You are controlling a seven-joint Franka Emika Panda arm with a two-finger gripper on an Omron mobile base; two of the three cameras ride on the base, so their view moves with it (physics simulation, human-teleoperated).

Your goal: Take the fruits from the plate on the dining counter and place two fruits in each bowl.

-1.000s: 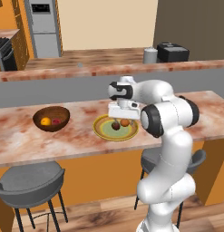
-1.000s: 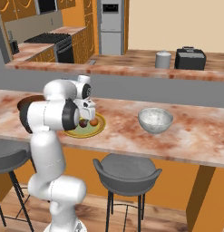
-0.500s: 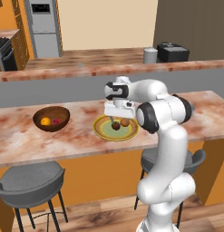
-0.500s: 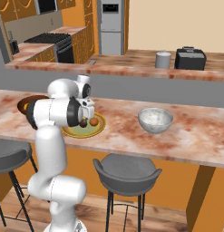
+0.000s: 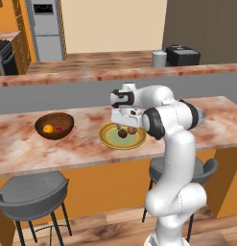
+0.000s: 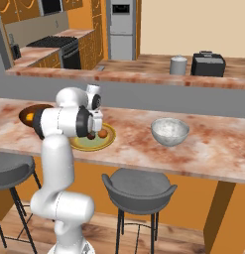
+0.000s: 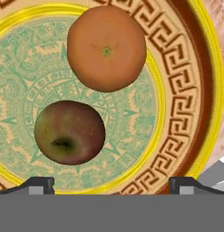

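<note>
Since the earlier frames the arm has swung slightly toward the wooden bowl's side, and the gripper has stayed low over the plate; the fruits and bowls lie where they were.

In the left base view, the gripper (image 5: 124, 126) hangs just above the plate (image 5: 108, 139), which sits on the pinkish marbled tabletop (image 5: 24, 153). Two fruits rest on the plate: a dark brown fruit (image 5: 123, 133) and an orange fruit (image 5: 132, 129) just beside it. Farther left on the tabletop stands the dark wooden bowl (image 5: 54, 131), with a yellow-orange fruit (image 5: 48, 128) and a pinkish-red fruit (image 5: 59, 128) inside it. The grey stone bowl (image 5: 200, 115) peeks out behind the arm's elbow. A grey stool (image 5: 29, 194) stands below the tabletop.

In the right base view, the arm covers much of the plate (image 6: 107, 140). The orange fruit (image 6: 102, 133) and the dark brown fruit (image 6: 90, 135) show beside the gripper (image 6: 95, 130). The grey stone bowl (image 6: 169, 131) stands well apart to the right. The wooden bowl (image 6: 28, 113) is partly hidden behind the arm.

In the hand view, the gripper (image 7: 111, 183) is spread wide, its two fingertips (image 7: 38, 184) at the lower corners with nothing between them. The dark brown fruit (image 7: 70, 132) lies on the plate's pale green centre, the orange fruit (image 7: 106, 48) close above it, and the yellow patterned rim (image 7: 186, 90) curves around both.
</note>
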